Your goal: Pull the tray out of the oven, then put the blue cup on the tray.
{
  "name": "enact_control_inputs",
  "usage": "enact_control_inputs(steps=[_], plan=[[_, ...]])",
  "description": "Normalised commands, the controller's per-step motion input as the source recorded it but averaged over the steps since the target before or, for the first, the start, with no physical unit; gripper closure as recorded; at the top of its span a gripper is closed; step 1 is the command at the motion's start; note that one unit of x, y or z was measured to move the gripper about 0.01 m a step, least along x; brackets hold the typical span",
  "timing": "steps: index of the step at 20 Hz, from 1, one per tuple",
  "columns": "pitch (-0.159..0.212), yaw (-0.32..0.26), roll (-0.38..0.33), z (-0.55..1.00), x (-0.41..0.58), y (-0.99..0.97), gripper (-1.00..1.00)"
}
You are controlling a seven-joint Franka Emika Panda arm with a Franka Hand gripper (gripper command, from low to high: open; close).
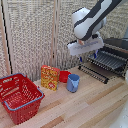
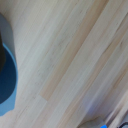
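**While the tray is lying drawn out, the cup is still waiting on the table**

Although the oven (image 1: 119,47) is only partly being shown at the exterior view's right edge, its barred door (image 1: 93,73) is being seen dropped open, and the tray (image 1: 108,60) is being seen resting forward of the opening, above the door. The first step is therefore being judged done. The blue cup (image 1: 73,82) is being left upright on the table (image 1: 85,107), beside the red bowl (image 1: 64,76) and the cereal box (image 1: 50,77), well apart from the tray, so the second step is being judged outstanding. The arm is being held above the table between cup and oven, its wrist pointed downward. The pincer (image 1: 89,54) is being held open. A red basket (image 1: 19,96) is standing farther off.
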Motion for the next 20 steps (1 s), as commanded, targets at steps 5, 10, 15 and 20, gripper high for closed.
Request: enact_control_inputs(steps=[5,10,15,20], plan=[[0.041,-0.042,0.137,-0.2,0.05,0.09,-1.0],[0.012,-0.002,0.201,-0.07,0.055,0.13,-1.0],[0.0,0.0,0.168,-0.25,0.019,0.21,-1.0],[0.0,0.012,0.108,-0.44,-0.042,0.07,-1.0]])
